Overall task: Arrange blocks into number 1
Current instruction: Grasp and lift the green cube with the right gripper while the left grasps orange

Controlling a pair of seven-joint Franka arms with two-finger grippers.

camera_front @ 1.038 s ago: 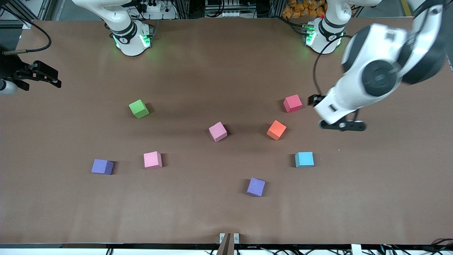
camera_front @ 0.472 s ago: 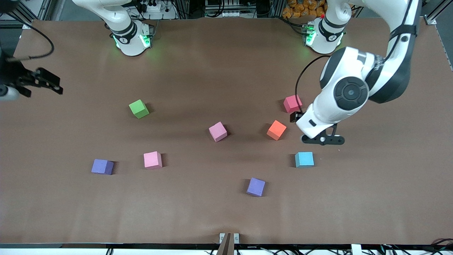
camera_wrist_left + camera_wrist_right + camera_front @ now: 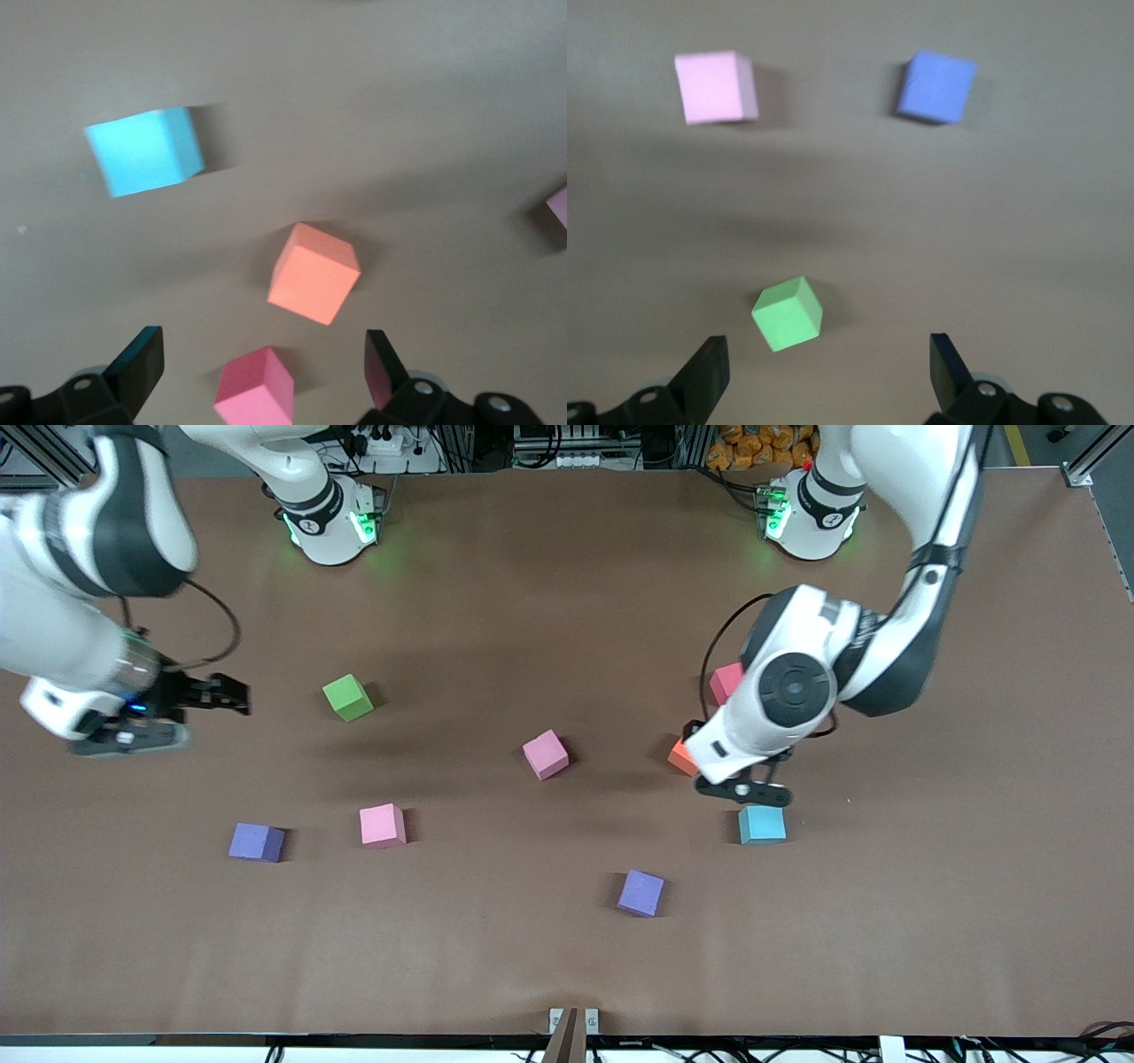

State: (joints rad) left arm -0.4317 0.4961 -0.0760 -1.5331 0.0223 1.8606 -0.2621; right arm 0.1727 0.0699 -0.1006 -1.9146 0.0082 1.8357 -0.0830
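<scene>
A green block lies toward the right arm's end, and my open right gripper hovers beside it. The right wrist view shows the green block just ahead of the empty gripper. The orange block is partly hidden under my left arm. My open, empty left gripper hangs over it, as the left wrist view shows for the orange block and gripper. Two light pink blocks and two purple ones lie on the brown table.
A red cube peeks out beside the left arm, farther from the front camera than the orange block. A cyan cube sits nearer to the camera, just under the left wrist. All cubes stand well apart.
The left arm has swung in from its end of the table and come down over the orange block. The right arm has come in from the table's edge toward the green block. No block moved.
</scene>
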